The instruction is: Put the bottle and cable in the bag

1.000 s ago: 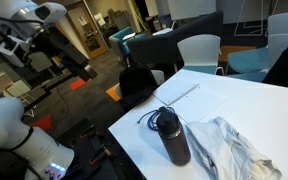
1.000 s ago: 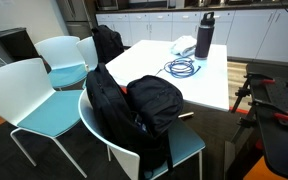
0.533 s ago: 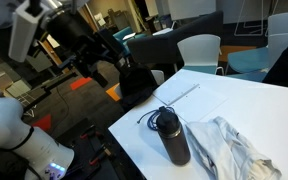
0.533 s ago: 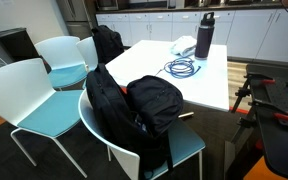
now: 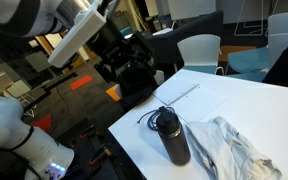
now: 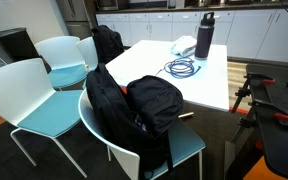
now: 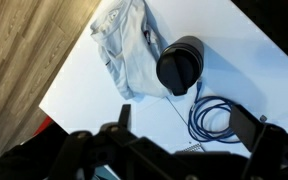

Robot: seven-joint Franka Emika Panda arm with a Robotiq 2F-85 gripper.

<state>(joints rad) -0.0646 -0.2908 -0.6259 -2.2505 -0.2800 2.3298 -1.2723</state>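
Approach stage — gripper (image 7: 179, 150) spread wide, empty; bottle (image 7: 180, 64) & cable (image 7: 212, 115) not yet in bag (image 6: 144, 100) — next prob. calls for lowering around bottle's body.

1. The arm (image 5: 79, 35) reaches much further across the exterior view: its white link slants from the upper left toward the middle, where a second ago it sat back at the left edge.
2. The gripper (image 5: 124, 60) now hangs in front of the bag (image 5: 134, 88), near the table's (image 5: 234, 100) far corner; earlier it was well apart from both.
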